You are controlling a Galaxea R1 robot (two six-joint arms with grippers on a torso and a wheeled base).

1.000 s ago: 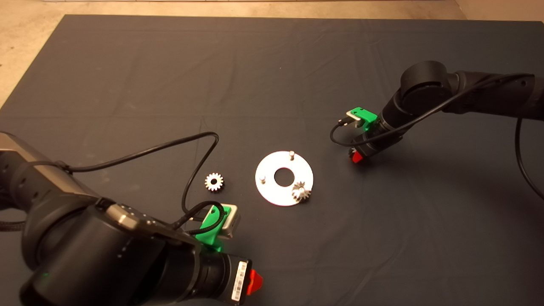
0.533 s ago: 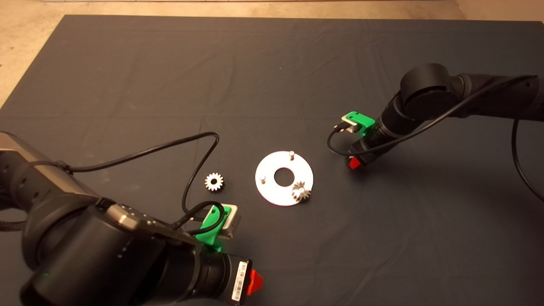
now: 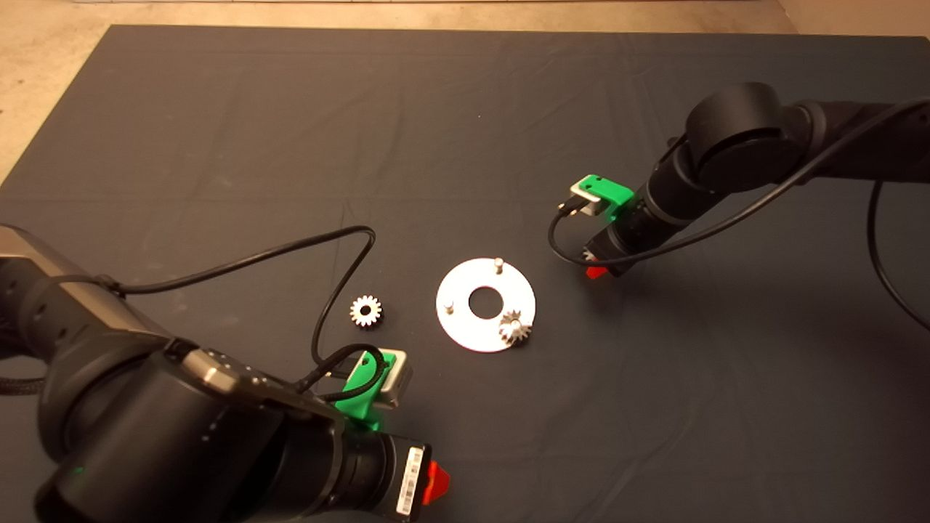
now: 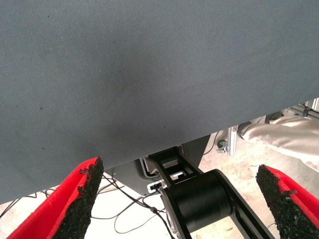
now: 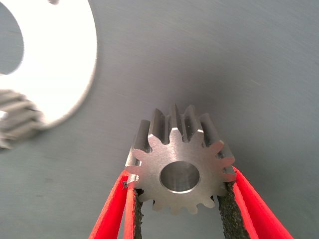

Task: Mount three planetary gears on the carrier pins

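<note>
A shiny round disc [image 3: 465, 330] lies mid-mat with three upright pins. One silvery gear [image 3: 514, 329] sits on the pin nearest the front right. The back pin [image 3: 498, 264] and the left pin [image 3: 449, 306] are bare. A second gear [image 3: 365, 311] lies on the mat left of the disc. My right gripper [image 3: 596, 266] is shut on a third gear [image 5: 180, 160], held above the mat just right of the disc [image 5: 65, 64]. My left gripper [image 3: 436, 483] is parked at the lower left, open and empty [image 4: 182, 199].
A black cable [image 3: 320, 254] loops over the mat by the loose gear. The left wrist view looks past the mat's edge [image 4: 149, 144] at a metal frame and a person's leg [image 4: 284, 134]. Bare floor [image 3: 43, 87] lies beyond the mat's far left.
My right gripper has lifted off the mat with the gear and moved a little left and back, toward the disc. The left arm, the disc and the other gears have not moved.
</note>
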